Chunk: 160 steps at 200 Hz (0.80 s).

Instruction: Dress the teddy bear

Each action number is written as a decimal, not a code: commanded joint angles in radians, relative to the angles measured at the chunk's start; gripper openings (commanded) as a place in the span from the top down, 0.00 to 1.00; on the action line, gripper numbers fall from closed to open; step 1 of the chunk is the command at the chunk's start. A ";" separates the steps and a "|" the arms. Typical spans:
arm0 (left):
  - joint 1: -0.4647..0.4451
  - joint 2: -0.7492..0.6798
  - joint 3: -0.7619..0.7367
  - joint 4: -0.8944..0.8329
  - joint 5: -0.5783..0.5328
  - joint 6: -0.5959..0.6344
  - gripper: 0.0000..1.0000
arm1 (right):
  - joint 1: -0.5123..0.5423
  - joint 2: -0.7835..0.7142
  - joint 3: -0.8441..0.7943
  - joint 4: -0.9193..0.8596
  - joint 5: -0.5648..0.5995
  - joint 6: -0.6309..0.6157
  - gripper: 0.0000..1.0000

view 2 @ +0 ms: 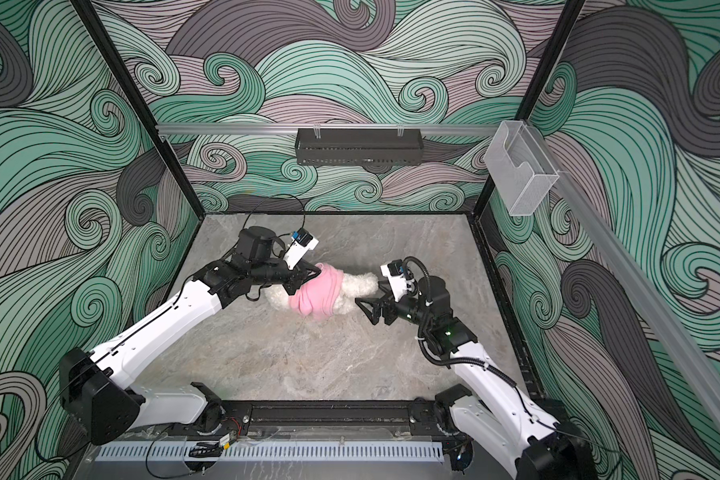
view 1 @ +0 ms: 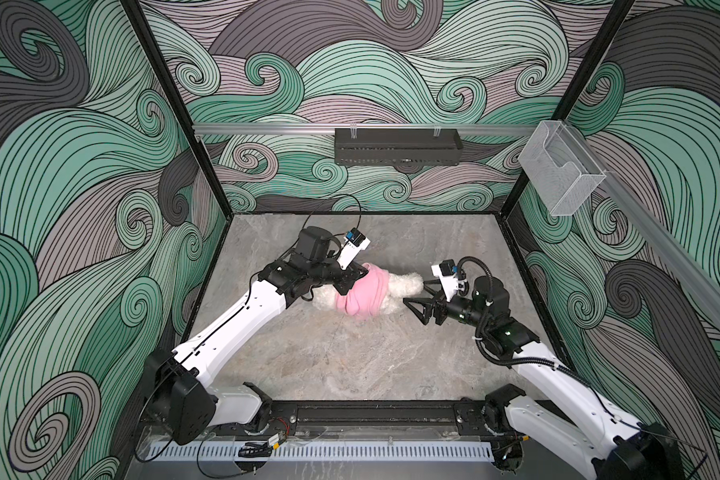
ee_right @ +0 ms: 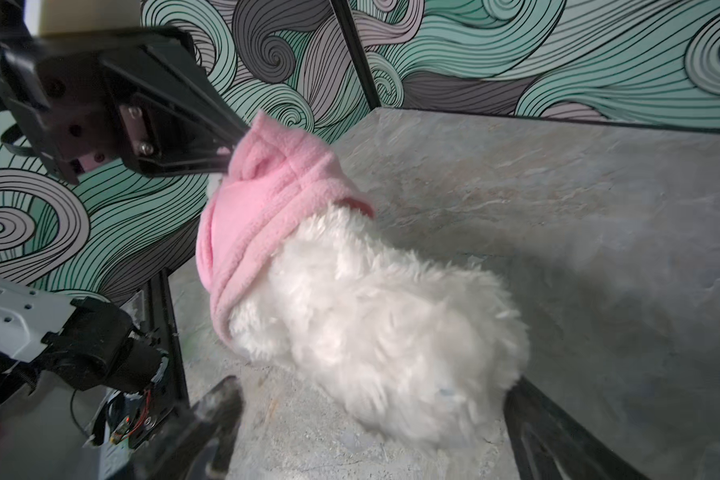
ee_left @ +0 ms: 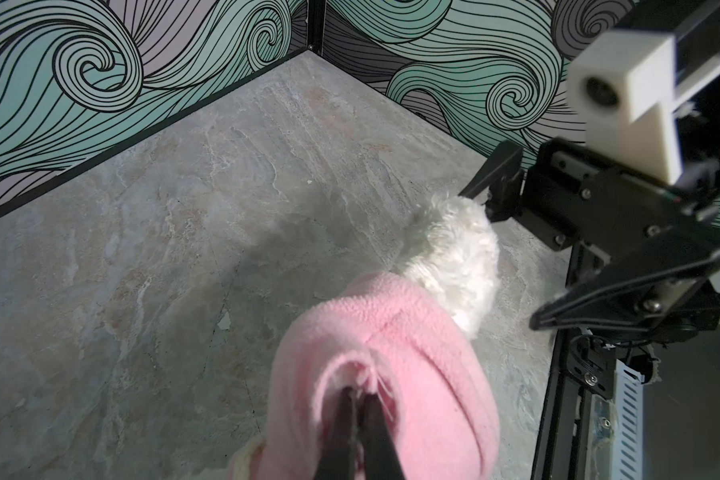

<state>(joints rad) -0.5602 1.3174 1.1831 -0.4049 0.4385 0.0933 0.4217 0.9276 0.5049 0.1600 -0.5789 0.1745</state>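
Observation:
The teddy bear (view 1: 408, 284) (view 2: 360, 282) hangs in the air above mid-table, with fluffy white fur showing at both ends. A pink shirt (view 1: 362, 295) (view 2: 316, 293) is wrapped round its middle. My left gripper (view 1: 364, 270) (view 2: 319, 269) (ee_left: 360, 392) is shut on the far edge of the shirt (ee_left: 412, 332). My right gripper (view 1: 415, 291) (view 2: 368, 291) (ee_right: 375, 415) stands wide open at the bear's right end. The white fur (ee_right: 371, 324) reaches between its fingers (ee_right: 221, 407), which do not squeeze it. The bear's face is hidden.
The grey stone-look tabletop (view 1: 350, 357) is boxed in by patterned walls on three sides. A black tray (view 1: 398, 146) hangs on the back rail and a clear plastic holder (view 1: 560, 170) on the right rail. A black rail (view 1: 371, 411) runs along the front edge.

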 commanded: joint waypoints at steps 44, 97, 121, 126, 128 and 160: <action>0.003 -0.032 0.030 0.049 0.081 -0.024 1.00 | 0.081 0.217 -0.016 0.471 -0.038 0.023 0.01; 0.003 -0.027 0.036 0.059 0.101 -0.025 1.00 | 0.081 0.357 -0.012 0.650 -0.032 0.122 0.01; 0.002 -0.020 0.042 0.068 0.109 -0.030 1.00 | 0.109 0.421 0.036 0.727 -0.108 0.159 0.01; 0.002 -0.017 0.044 0.069 0.112 -0.030 1.00 | 0.121 0.425 0.043 0.736 -0.113 0.155 0.01; 0.002 -0.017 0.043 0.069 0.112 -0.030 1.00 | 0.125 0.425 0.044 0.737 -0.114 0.153 0.01; 0.000 -0.007 0.047 0.072 0.118 -0.036 1.00 | 0.156 0.440 0.077 0.771 -0.145 0.137 0.01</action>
<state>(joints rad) -0.5564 1.3109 1.1862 -0.3664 0.5060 0.0731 0.5545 1.3666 0.5282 0.7906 -0.6571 0.3000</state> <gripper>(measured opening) 0.049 0.994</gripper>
